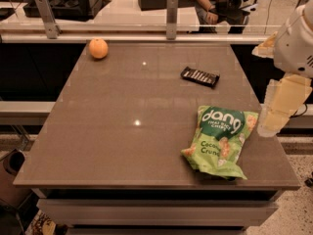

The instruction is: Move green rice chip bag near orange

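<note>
The green rice chip bag (221, 141) lies flat on the brown table (122, 126) near its front right corner, dark green top with white lettering facing the far side. The orange (98, 48) sits at the table's far left corner, far from the bag. My gripper (275, 115) hangs at the right edge of the view, just right of the bag's top and apart from it. It holds nothing that I can see.
A small flat black packet (199, 76) lies on the far right part of the table. A metal rail with two upright posts (171, 10) runs behind the far edge. A person sits at a desk beyond it.
</note>
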`<state>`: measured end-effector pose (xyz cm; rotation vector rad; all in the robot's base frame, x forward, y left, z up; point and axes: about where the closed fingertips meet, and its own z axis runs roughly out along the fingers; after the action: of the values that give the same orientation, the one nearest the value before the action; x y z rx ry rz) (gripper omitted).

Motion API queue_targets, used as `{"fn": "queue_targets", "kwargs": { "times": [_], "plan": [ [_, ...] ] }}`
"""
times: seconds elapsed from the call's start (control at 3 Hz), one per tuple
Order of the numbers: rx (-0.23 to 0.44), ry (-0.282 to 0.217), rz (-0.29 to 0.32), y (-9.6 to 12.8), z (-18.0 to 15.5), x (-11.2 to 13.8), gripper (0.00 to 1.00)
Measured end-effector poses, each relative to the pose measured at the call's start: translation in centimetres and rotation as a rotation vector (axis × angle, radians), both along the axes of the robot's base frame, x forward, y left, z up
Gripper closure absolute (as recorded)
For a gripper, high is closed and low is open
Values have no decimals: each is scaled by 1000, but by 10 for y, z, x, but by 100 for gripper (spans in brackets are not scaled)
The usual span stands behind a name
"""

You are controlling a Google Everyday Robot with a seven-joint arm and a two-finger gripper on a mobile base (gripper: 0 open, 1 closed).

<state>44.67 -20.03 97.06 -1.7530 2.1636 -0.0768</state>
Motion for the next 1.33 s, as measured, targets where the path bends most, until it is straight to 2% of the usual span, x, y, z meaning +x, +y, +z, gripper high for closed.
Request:
{"fn": "queue_targets", "kwargs": {
  "times": [0.33, 0.67, 1.0, 1.33],
  "plan": [
    [58, 33, 74, 27, -32, 10, 0],
    [116, 101, 132, 53, -75, 13, 0],
    [161, 168, 153, 65, -111, 7, 0],
    [201, 205, 165, 77, -139, 2, 17]
  ]
}}
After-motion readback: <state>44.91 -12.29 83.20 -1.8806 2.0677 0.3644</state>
